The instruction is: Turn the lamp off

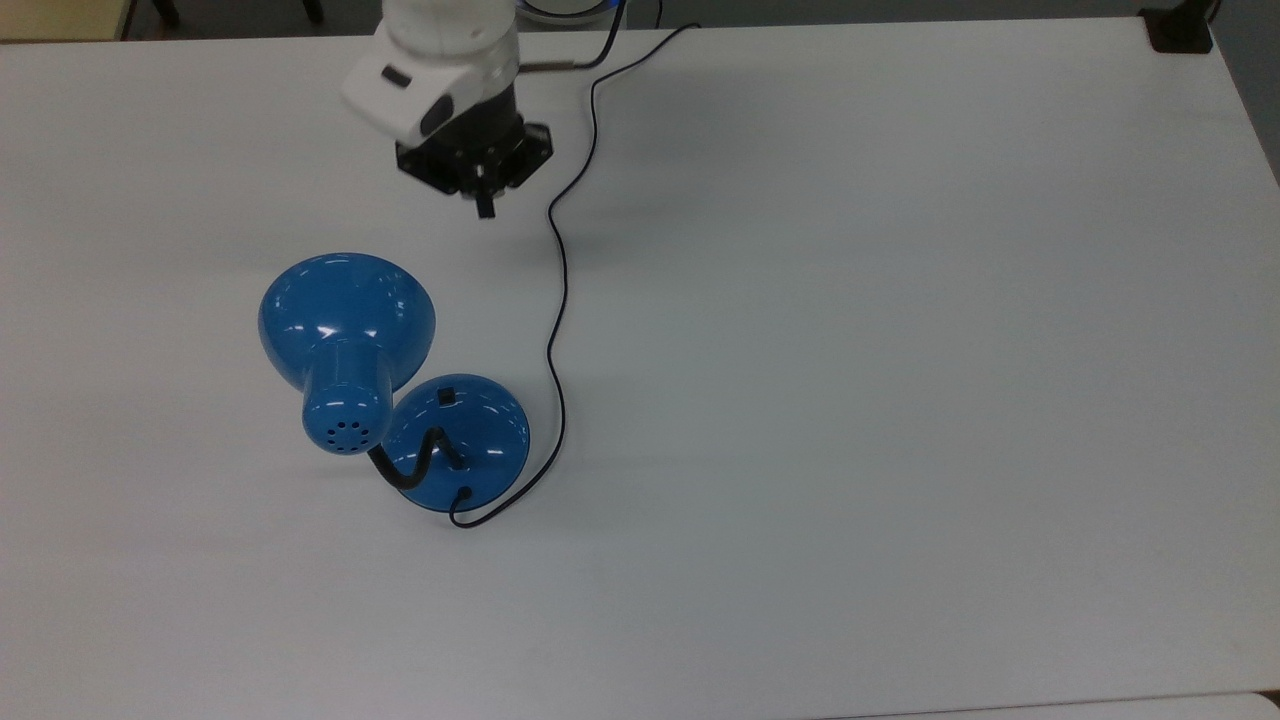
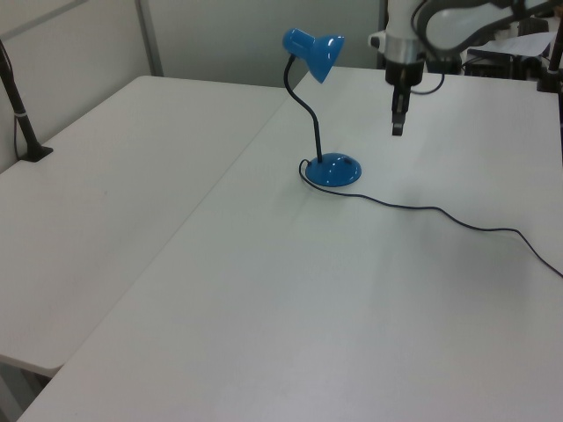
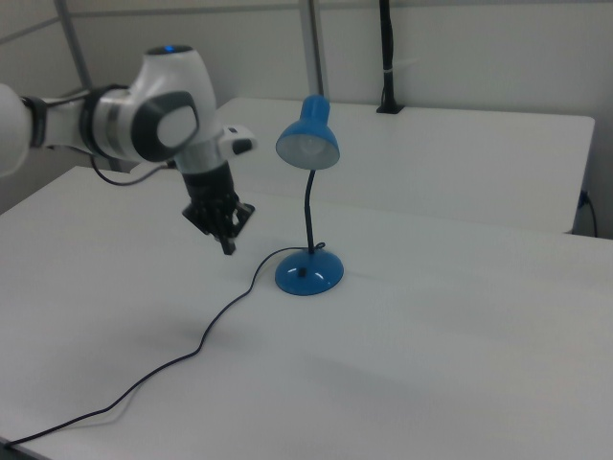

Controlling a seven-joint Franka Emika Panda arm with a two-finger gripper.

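Note:
The lamp stands on the white table, its blue bell shade (image 1: 345, 320) carried on a black gooseneck above the round blue base (image 1: 470, 450). A small black switch (image 1: 446, 396) sits on the base's upper side in the top view. No glow shows inside the shade (image 3: 308, 144). The thin black cord (image 1: 556, 300) runs from the base toward the top view's upper edge. My gripper (image 1: 485, 205) hangs in the air well clear of the lamp, toward the top view's top, pointing down, shut, with nothing in it. In the left view the gripper (image 2: 398, 127) is to the right of the shade (image 2: 314, 51) and above the base (image 2: 333, 169).
The cord (image 2: 457, 220) trails across the table to the left view's right edge. A black post (image 2: 22, 114) is clamped to the adjoining table at the left view's left. A black block (image 1: 1180, 30) sits at the top view's upper right corner.

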